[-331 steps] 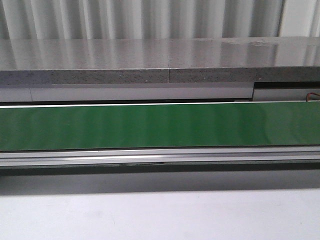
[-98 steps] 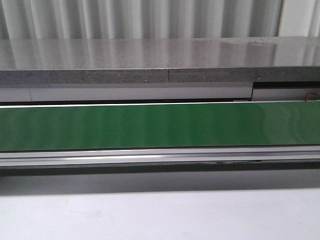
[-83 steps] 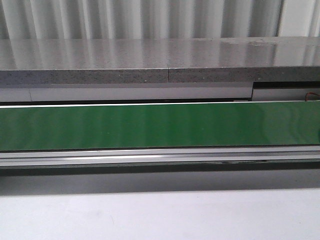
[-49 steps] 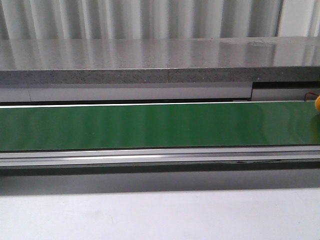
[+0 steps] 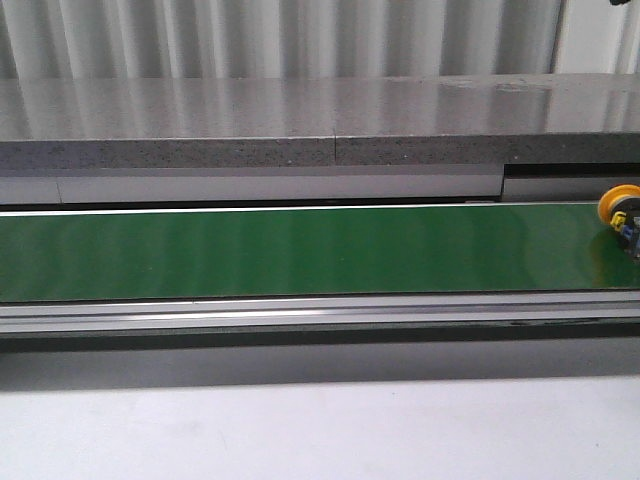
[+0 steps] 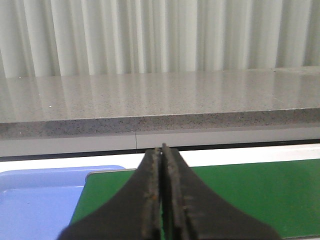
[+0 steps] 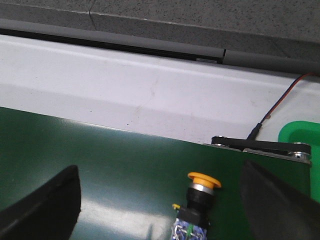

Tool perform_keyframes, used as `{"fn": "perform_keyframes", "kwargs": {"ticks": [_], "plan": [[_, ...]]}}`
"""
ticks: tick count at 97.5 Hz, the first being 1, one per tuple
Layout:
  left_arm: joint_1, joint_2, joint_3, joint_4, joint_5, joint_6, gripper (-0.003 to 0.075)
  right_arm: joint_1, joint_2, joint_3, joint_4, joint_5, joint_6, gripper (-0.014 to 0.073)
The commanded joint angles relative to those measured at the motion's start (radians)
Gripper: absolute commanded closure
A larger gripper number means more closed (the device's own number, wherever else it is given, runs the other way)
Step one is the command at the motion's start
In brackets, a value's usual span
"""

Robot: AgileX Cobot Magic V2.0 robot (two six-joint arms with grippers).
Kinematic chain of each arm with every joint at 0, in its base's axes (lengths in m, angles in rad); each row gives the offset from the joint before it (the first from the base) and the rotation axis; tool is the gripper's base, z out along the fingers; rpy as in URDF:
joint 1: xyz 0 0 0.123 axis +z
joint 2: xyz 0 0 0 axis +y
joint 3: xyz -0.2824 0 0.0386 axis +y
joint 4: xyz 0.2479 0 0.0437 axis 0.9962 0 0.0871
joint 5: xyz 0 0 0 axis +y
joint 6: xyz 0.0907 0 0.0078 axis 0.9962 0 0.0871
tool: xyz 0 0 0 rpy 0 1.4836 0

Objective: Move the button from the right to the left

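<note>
Lying at the far right end of the green belt point(image 5: 300, 250): the button point(image 5: 620, 208), orange cap toward the left, partly cut by the frame edge. In the right wrist view, button point(image 7: 199, 200) between the 2 widely spread fingers point(image 7: 45, 205) of the right gripper point(image 7: 160, 210), untouched. Left gripper point(image 6: 163, 200) pressed closed on nothing, above the belt's left end beside a blue tray point(image 6: 35, 200).

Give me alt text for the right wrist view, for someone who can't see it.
A small button with an orange cap lies on a green belt, between the right gripper's two spread dark fingers. Beyond are a white surface and a thin red wire.
</note>
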State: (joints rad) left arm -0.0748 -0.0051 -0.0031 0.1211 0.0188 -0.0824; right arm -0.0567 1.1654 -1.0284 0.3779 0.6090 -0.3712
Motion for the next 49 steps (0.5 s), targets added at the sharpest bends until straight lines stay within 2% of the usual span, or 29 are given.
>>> {"fn": "perform_keyframes", "kwargs": {"ticks": [1, 18, 36, 49], "plan": [[-0.005, -0.035, 0.025, 0.001, -0.080, -0.009, 0.0740, 0.004, -0.112, 0.063, -0.008, -0.111, -0.012, -0.0042], [-0.005, -0.035, 0.025, 0.001, -0.080, -0.009, 0.0740, 0.004, -0.309, 0.258, -0.010, -0.203, -0.012, -0.0042], [-0.005, -0.035, 0.025, 0.001, -0.080, -0.009, 0.0740, 0.004, -0.530, 0.431, -0.010, -0.202, -0.012, -0.0040], [-0.005, -0.035, 0.025, 0.001, -0.080, -0.009, 0.0740, 0.004, -0.674, 0.494, -0.010, -0.200, -0.012, -0.0023]]}}
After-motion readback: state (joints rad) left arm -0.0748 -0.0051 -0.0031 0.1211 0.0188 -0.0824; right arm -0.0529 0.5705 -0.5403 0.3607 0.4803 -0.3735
